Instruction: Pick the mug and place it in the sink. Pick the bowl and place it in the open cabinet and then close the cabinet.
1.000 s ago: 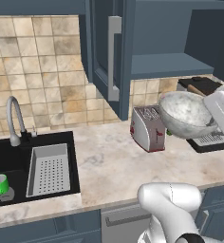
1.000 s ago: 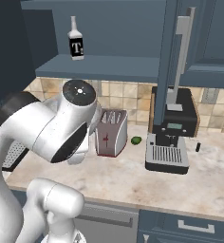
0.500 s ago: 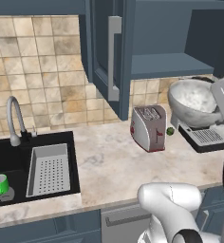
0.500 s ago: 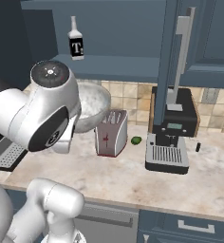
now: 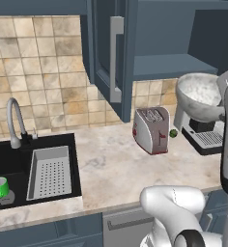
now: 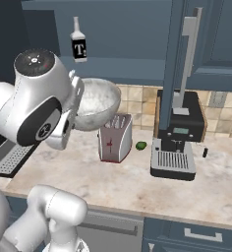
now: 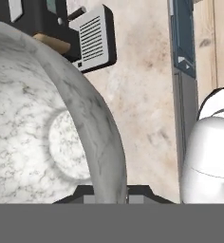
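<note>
Kitchen counter scene with the marbled bowl held aloft. From left: a small, smooth, bright green mug [image 5: 0, 186] stands in the black recessed sink [image 5: 9, 169], beside a grey perforated tray [image 5: 49, 172] and below a curved metal tap [image 5: 13, 120]. Speckled beige stone forms the counter [image 5: 111, 164]. A boxy silver toaster [image 5: 151, 129] stands mid-counter, a tiny green ball [image 5: 173, 133] just beside it. The blue-grey wall cabinet [image 5: 178, 34] stands open, its door [image 5: 111, 53] bearing a long silver bar handle. The wide whitish-grey bowl [image 5: 199, 96] hangs just below the shelf, its rim pinched in the gripper [image 7: 109, 192]; the arm hides the fingertips and cuts off the bowl's right edge.
</note>
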{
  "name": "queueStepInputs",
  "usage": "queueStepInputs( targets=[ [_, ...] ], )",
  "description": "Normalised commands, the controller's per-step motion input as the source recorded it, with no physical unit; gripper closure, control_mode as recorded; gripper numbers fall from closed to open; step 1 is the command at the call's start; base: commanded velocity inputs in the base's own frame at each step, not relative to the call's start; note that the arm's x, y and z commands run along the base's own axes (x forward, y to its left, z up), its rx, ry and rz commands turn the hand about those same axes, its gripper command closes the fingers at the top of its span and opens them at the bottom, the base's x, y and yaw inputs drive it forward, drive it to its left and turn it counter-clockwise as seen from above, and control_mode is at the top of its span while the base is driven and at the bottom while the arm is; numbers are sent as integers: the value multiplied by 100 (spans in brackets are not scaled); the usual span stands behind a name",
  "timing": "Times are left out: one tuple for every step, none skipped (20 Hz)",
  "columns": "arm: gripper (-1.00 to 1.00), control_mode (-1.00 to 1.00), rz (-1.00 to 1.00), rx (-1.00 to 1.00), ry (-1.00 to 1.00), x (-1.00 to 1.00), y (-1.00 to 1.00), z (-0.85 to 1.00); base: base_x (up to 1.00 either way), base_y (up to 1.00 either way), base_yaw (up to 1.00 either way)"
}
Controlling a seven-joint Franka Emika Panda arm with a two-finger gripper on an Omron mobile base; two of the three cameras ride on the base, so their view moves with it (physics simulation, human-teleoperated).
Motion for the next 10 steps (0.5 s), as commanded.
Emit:
queueStepInputs(
  targets=[
    [100, -100, -13, 0, 0, 11, 0, 23, 0, 0, 0],
    [100, -100, -13, 0, 0, 10, 0, 21, 0, 0, 0],
    [100, -100, -13, 0, 0, 11, 0, 20, 0, 0, 0],
    [100, -100, -13, 0, 0, 14, 0, 19, 0, 0, 0],
    [100, -100, -12, 0, 0, 21, 0, 19, 0, 0, 0],
    [100, -100, -11, 0, 0, 26, 0, 21, 0, 0, 0],
    [100, -100, -10, 0, 0, 27, 0, 24, 0, 0, 0],
    [100, -100, -8, 0, 0, 24, 0, 23, 0, 0, 0],
    [100, -100, -5, 0, 0, 35, 0, 18, 0, 0, 0],
    [100, -100, -1, 0, 0, 36, 0, 18, 0, 0, 0]
  ],
)
